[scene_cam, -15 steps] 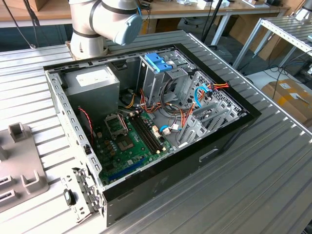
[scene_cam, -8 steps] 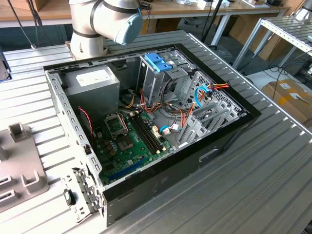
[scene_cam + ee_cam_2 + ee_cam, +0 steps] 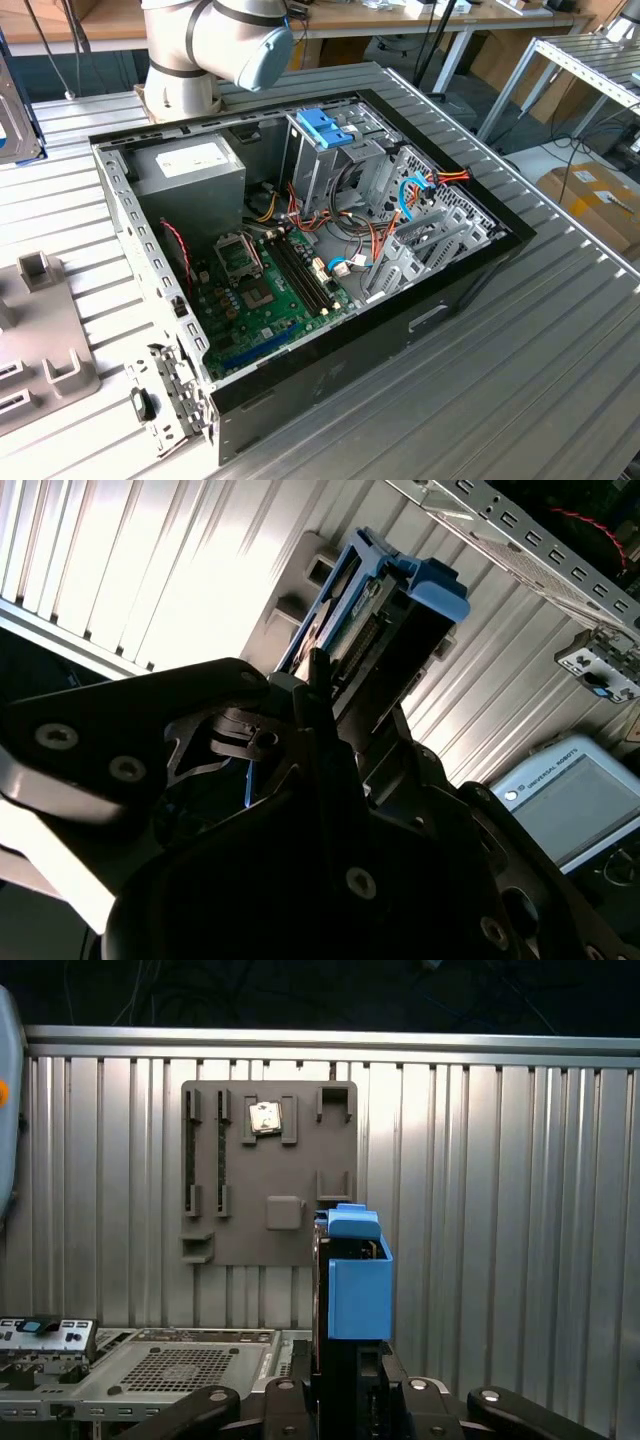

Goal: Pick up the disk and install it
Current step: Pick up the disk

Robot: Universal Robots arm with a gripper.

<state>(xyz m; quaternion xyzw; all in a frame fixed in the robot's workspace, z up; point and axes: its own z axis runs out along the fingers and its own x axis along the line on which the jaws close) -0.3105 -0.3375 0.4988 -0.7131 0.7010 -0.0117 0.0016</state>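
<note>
In both wrist views my gripper (image 3: 350, 1365) (image 3: 335, 715) is shut on the disk (image 3: 360, 1280) (image 3: 385, 620). The disk is a flat drive with blue plastic side rails, seen edge-on, and it sticks out beyond the fingers. It hangs in the air above the ribbed metal table, in front of the grey fixture plate (image 3: 265, 1170). In the exterior view the open computer case (image 3: 470, 270) lies on the table. Its metal drive cage with a blue plastic top (image 3: 325, 125) stands near the back. The arm's base (image 3: 225, 40) is behind the case.
Inside the case are a green motherboard (image 3: 265, 295), a grey power supply (image 3: 190, 165) and loose cables (image 3: 420, 190). The grey fixture plate (image 3: 40, 350) lies at the exterior view's left. A teach pendant (image 3: 570, 800) rests off the table edge.
</note>
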